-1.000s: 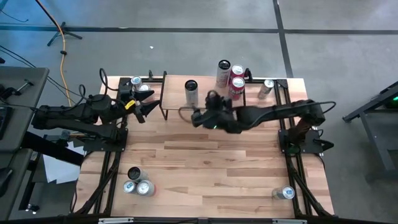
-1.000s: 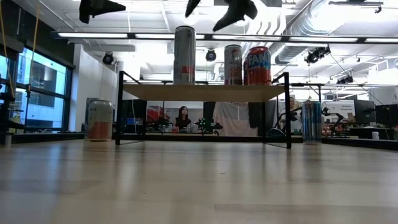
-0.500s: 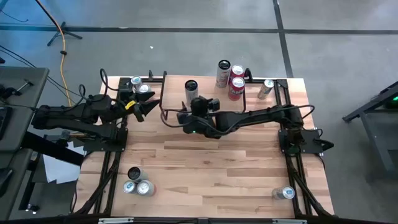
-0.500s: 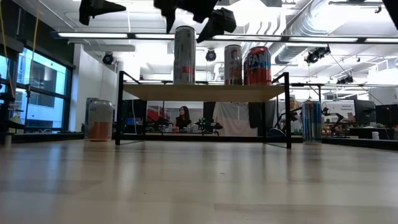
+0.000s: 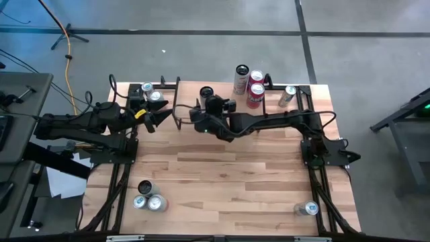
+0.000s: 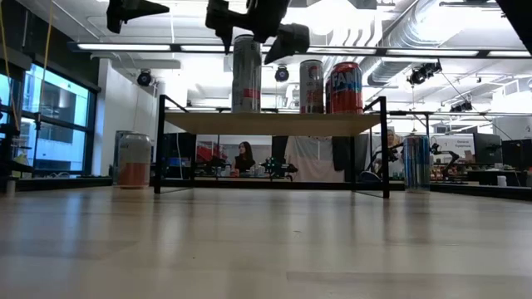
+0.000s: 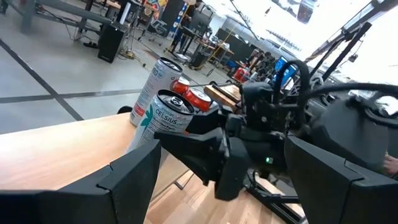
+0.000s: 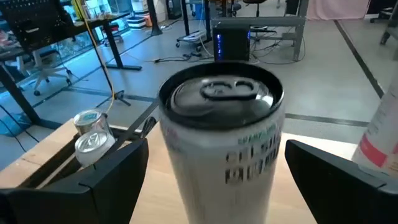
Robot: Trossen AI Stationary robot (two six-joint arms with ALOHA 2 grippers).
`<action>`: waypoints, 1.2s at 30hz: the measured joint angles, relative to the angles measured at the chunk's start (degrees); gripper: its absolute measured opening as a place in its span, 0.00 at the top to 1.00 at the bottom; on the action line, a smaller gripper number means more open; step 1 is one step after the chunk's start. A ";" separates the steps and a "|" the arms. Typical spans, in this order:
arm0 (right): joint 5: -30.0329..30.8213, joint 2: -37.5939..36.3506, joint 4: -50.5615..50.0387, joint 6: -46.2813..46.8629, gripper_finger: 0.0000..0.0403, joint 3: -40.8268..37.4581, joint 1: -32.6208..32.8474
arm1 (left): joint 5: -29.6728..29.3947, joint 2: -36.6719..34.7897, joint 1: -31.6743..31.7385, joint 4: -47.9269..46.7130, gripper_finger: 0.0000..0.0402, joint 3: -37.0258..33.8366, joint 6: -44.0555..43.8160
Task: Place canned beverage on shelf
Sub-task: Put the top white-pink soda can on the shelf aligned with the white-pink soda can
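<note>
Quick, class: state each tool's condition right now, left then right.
Left tool: open, holding nothing.
Right tool: open, its fingers on either side of the tall can on the shelf, not gripping it.

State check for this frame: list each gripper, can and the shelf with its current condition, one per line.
Right gripper: open, fingers either side of the tall silver can, not closed on it.
Left gripper: open, empty, beside the shelf's left end.
Tall silver can: upright on the shelf.
Red cans: upright on the shelf.
Shelf: level, carrying cans.
Cans at the table's near left corner: upright, untouched.
</note>
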 joint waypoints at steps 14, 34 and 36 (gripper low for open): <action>-5.19 -0.02 1.34 -3.04 0.17 -0.02 -3.36 | 1.50 0.00 0.00 -0.37 0.25 0.00 0.23; -37.92 -7.55 4.04 -33.65 0.42 -5.30 -9.96 | 3.23 -1.00 -0.04 -0.42 0.25 0.04 -0.01; -44.30 -10.34 9.00 -34.75 0.42 -10.01 -11.50 | 3.63 -1.07 -0.04 -0.47 0.25 0.04 0.00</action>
